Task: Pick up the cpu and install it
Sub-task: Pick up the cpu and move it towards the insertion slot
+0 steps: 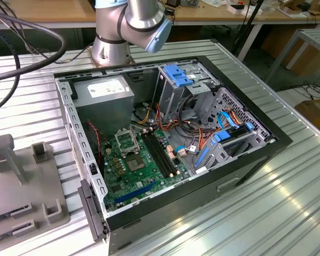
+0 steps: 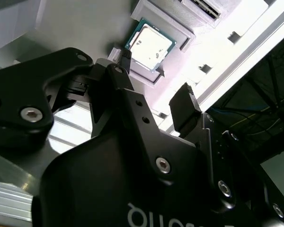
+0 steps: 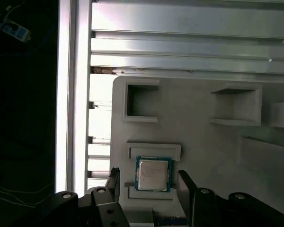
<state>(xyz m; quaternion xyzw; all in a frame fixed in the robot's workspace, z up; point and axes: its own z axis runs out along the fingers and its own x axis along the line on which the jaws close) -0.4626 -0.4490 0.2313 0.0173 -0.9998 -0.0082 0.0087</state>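
Gripper jaws stand open, empty — cpu lies flat in its grey holder, centred between them, apparently untouched.

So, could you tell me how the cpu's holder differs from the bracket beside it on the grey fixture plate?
The cpu holder is a pair of separate low rails, open at the sides, with the cpu lying flat in it; the bracket is U-shaped, open on one side, and empty. The gripper, open, straddles the cpu holder; the bracket lies beyond it. Both are pale grey and rise from the same fixture plate.
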